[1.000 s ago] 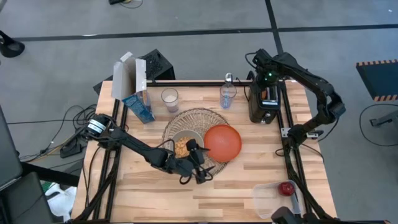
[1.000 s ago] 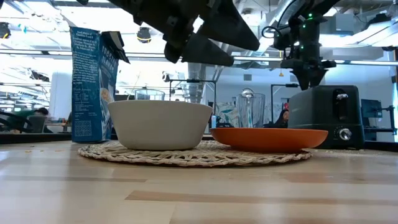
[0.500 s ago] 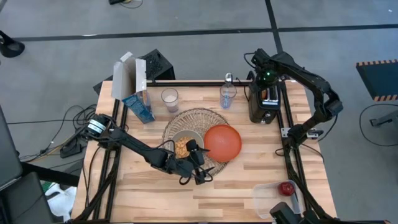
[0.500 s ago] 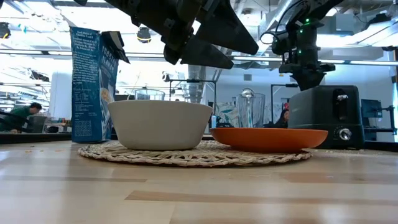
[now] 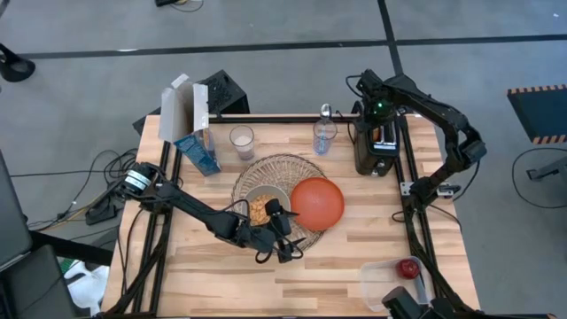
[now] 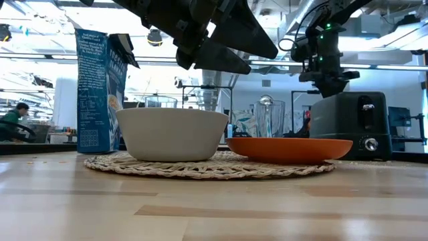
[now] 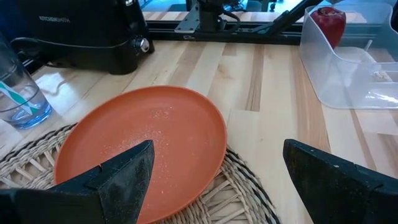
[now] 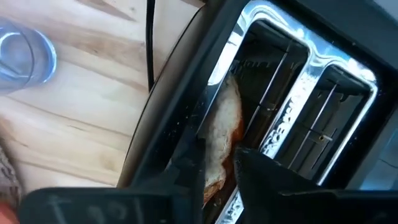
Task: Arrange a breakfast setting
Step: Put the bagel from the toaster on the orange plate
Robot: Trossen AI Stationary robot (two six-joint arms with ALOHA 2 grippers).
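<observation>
A round woven mat [image 5: 279,168] holds a pale grey bowl [image 5: 264,206] of cereal and an orange plate [image 5: 317,202]. My left gripper [image 5: 288,230] hovers open and empty over the mat's near edge, beside the plate [image 7: 143,143]. My right gripper [image 5: 376,128] reaches down onto the black toaster [image 5: 376,152], where a bagel half [image 8: 222,134] stands in one slot. A small red apple [image 5: 407,266] lies in a clear container at the near right. A spoon stands in a clear glass at the far side. My right gripper comes from above, pointing down into the toaster's slot. Its two fingers [image 8: 180,171] stand close on either flat side of the bagel half's upper edge [image 8: 216,177], lying across it. The bagel still sits upright in the slot.
A blue-and-white cereal box [image 5: 197,151], a glass [image 5: 241,140] and a water glass [image 5: 324,135] stand along the far side. The clear container [image 5: 390,282] sits at the near right corner. Bare wood lies near the front edge.
My right gripper has edged a little lower over the toaster and closed further. My left arm has kept still.
</observation>
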